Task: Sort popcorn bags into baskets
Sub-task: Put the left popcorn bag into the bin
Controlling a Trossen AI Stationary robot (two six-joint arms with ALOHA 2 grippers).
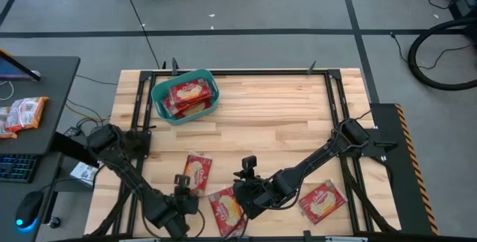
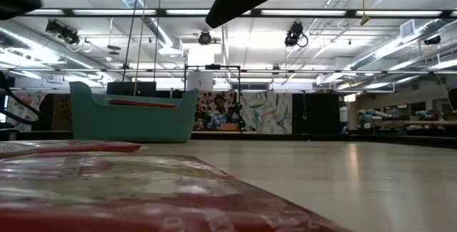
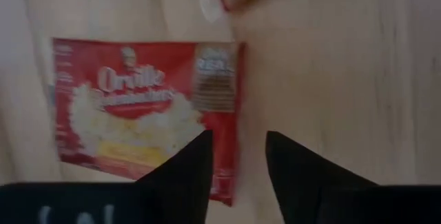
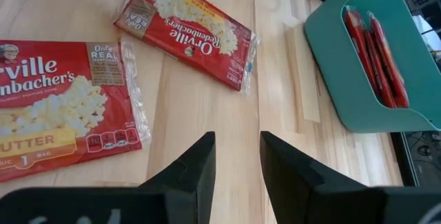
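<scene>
Left gripper point(image 3: 238, 158) hovers over a popcorn bag point(image 3: 145, 114) near the table's front edge, fingers parted, empty, straddling its edge. Right gripper point(image 4: 236, 156) waits released beside another bag point(image 4: 58, 107). Next, I reckon: lower, clench, carry to the basket point(image 1: 185, 95), which already holds bags.

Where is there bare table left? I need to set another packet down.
Free: the wide stretch of table right of the teal basket, up to the far rail. Crowded: the near edge, where three popcorn bags lie around the left gripper and right gripper.
</scene>
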